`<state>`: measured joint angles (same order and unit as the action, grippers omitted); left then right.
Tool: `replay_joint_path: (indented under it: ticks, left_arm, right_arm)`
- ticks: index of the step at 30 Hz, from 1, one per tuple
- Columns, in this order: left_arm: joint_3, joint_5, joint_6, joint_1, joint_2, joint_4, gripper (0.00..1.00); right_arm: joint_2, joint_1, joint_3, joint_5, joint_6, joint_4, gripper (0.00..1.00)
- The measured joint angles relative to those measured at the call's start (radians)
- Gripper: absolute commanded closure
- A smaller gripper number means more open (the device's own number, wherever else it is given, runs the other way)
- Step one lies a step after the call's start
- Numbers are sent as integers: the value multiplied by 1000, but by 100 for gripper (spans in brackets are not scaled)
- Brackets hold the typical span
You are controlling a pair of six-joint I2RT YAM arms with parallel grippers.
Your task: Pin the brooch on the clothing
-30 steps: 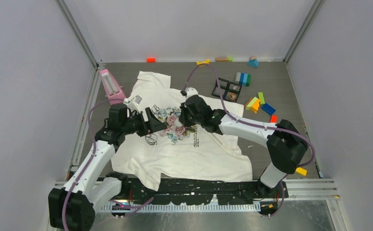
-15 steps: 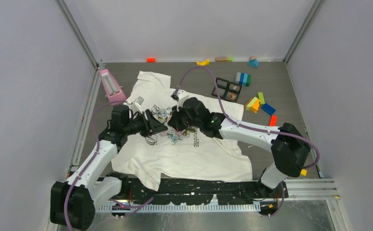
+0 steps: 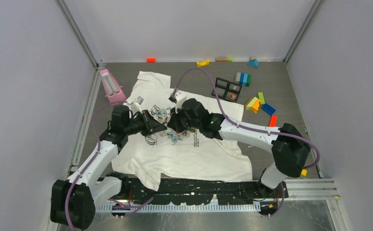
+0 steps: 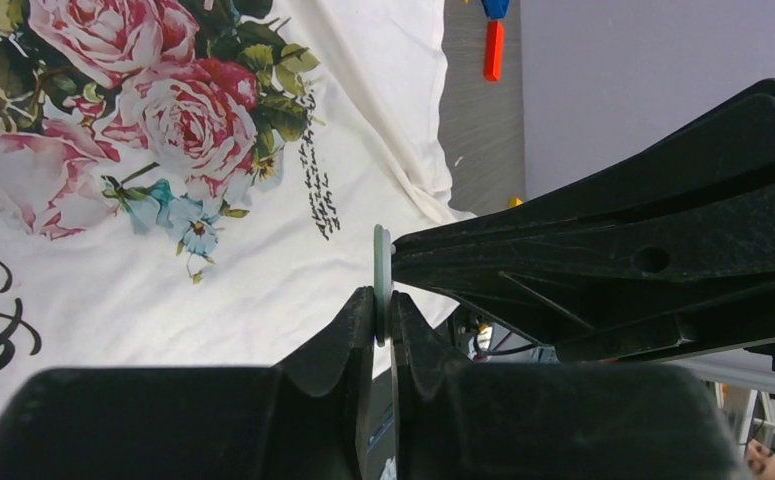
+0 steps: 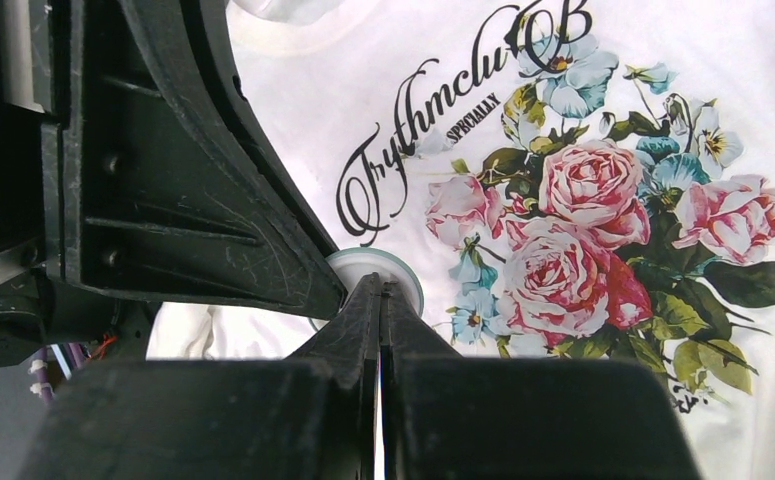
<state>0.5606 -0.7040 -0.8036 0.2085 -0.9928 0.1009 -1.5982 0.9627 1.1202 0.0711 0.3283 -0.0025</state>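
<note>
Positioning step: your left pincer (image 4: pixel 382 308) clamps the brooch (image 4: pixel 382 258) over the T-shirt (image 4: pixel 263 280); your right pincer (image 5: pixel 380 294), closed, meets it from 3 o'clock. Next, probably: open the right pincer.

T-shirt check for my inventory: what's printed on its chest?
Pink roses, blue flowers, green leaves, dark cursive lettering on the white T-shirt; right wrist view.

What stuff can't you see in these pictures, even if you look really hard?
- Left wrist view: the brooch shows only its thin edge, pinched in the left hand; its face and pin are turned away.
- Right wrist view: the right hand covers the brooch's lower part, so whether it grips anything is hidden.
- Top view: both hands meet over the T-shirt and block the brooch.
</note>
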Motion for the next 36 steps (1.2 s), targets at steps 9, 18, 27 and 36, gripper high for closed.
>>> replay_joint_path:
  ticks: [9,18,27,36]
  left_arm:
    - [-54,-24,-69,0,1,-99,100]
    - [-75,6,-71,1,87,-110,100]
    - [-77,-50,-48,-8,173,-141,100]
    - [-35,-230,-32,-14,233,-168,100]
  right_arm:
    - [16,13,4,-34,-38,-36,82]
    - [68,-2,28,-66,-28,-88,40]
    - [154,-224,-8,328,136,14,32]
    - [192,-248,-8,654,249,62,31]
